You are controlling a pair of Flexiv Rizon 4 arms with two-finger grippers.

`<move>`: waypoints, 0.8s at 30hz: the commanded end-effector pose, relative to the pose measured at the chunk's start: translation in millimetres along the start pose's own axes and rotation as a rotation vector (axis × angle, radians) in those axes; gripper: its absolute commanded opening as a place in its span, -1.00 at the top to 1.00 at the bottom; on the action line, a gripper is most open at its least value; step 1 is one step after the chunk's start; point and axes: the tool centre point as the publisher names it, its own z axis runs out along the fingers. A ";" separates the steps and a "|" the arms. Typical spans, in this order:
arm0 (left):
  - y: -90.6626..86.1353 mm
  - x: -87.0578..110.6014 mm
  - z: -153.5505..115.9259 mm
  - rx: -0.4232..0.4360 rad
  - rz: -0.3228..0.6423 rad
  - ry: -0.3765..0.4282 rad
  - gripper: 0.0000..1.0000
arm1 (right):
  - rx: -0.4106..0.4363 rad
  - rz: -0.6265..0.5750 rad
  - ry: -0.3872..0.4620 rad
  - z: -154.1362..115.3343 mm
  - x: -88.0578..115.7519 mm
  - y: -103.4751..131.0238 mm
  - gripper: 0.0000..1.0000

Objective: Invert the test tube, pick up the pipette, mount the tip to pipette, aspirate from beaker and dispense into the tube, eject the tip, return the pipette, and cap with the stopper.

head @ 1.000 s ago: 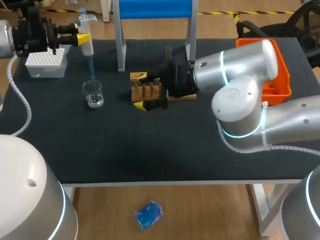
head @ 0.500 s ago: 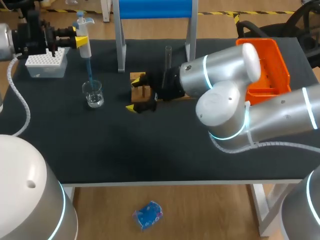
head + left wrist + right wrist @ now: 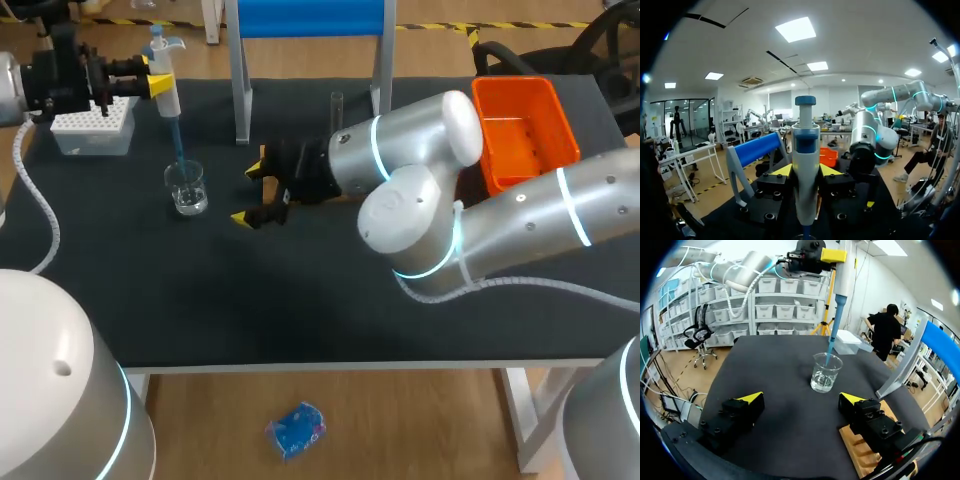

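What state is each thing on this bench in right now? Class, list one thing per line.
Clear glass beaker: upright, holding clear liquid.
White pipette with blue tip: held upright, tip lowered into the beaker.
Left claw: shut on the pipette.
Right claw: open, empty.
Glass test tube: upright.
Orange plastic bin: empty.

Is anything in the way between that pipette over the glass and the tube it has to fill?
Probably yes. The stand's post rises from the table between the pipette and the test tube. The right claw, open, sits low just in front of the tube.
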 end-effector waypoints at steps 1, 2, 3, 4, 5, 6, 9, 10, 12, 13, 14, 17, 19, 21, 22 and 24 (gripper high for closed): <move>0.4 0.3 -1.0 0.004 0.004 0.002 1.00 | 0.004 0.010 -0.015 27.2 -0.4 -4.5 -1.00; 0.1 0.4 -1.1 0.004 0.005 0.002 1.00 | 0.007 0.014 -0.017 28.8 -0.9 -5.8 -1.00; -0.2 0.5 -1.2 0.004 0.007 0.003 1.00 | 0.007 0.017 -0.030 29.7 -1.0 -6.2 -1.00; -0.5 0.6 -1.3 0.004 0.009 0.003 1.00 | 0.008 0.019 -0.040 29.9 -1.3 -6.2 -1.00; -0.7 0.5 -1.4 0.005 0.010 0.002 1.00 | 0.008 0.019 -0.040 29.9 -1.3 -6.2 -1.00; -0.8 0.5 -1.5 0.004 0.011 0.002 1.00 | 0.008 0.019 -0.040 29.9 -1.3 -6.2 -1.00; 0.1 -0.5 -2.3 -0.001 0.014 0.001 1.00 | 0.008 0.019 -0.040 29.9 -1.3 -6.2 -1.00; 0.7 -0.9 -2.4 -0.003 0.015 0.000 1.00 | 0.008 0.019 -0.040 29.9 -1.3 -6.2 -1.00; 2.2 -1.3 -2.3 -0.005 0.015 -0.002 1.00 | 0.008 0.019 -0.040 29.9 -1.3 -6.2 -1.00; 3.3 -1.5 -2.0 -0.005 0.014 -0.003 1.00 | 0.008 0.019 -0.040 29.9 -1.3 -6.2 -1.00; 4.2 -1.7 -1.6 -0.007 0.015 -0.004 1.00 | 0.008 0.019 -0.040 29.9 -1.3 -6.2 -1.00; 6.1 -2.5 -0.8 -0.005 0.012 -0.004 1.00 | 0.008 0.019 -0.040 29.9 -1.3 -6.2 -1.00; 7.5 -3.0 -0.1 -0.002 0.010 -0.005 1.00 | 0.008 0.019 -0.040 29.9 -1.3 -6.2 -1.00; 9.7 -3.2 0.5 -0.001 0.009 -0.006 1.00 | 0.008 0.019 -0.040 29.9 -1.3 -6.2 -1.00; 10.7 -3.1 0.5 -0.001 0.008 -0.006 1.00 | 0.008 0.019 -0.040 29.9 -1.3 -6.2 -1.00; 13.0 -2.8 0.5 0.001 0.003 -0.009 1.00 | 0.008 0.019 -0.040 29.9 -1.3 -6.2 -1.00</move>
